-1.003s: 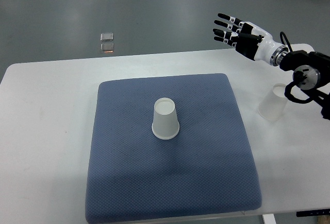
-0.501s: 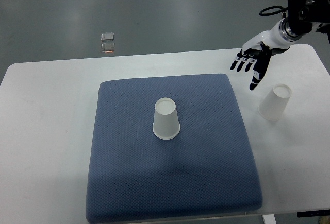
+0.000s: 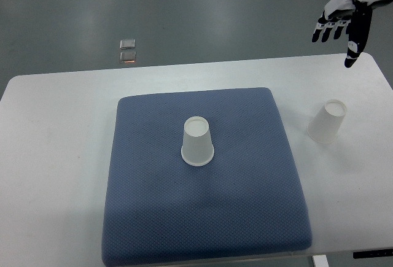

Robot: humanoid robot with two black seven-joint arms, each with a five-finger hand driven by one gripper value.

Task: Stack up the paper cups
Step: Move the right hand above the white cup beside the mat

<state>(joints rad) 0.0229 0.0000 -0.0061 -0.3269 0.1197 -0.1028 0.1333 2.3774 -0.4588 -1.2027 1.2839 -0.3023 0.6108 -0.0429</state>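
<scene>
A white paper cup point(image 3: 197, 142) stands upside down in the middle of the blue mat point(image 3: 245, 218). A second white paper cup point(image 3: 326, 121) stands upside down on the white table point(image 3: 55, 132), to the right of the mat. My right hand point(image 3: 341, 24) is at the top right, above the table's far right corner. Its fingers are spread, point down and hold nothing. It is well clear of both cups. The left arm is out of view.
Two small clear squares point(image 3: 128, 51) lie on the grey floor beyond the table's far edge. The mat covers the table's middle and reaches nearly to its front edge.
My right hand has risen and drawn back to the upper right, away from the cup beside the mat. Both cups have stayed in place.
</scene>
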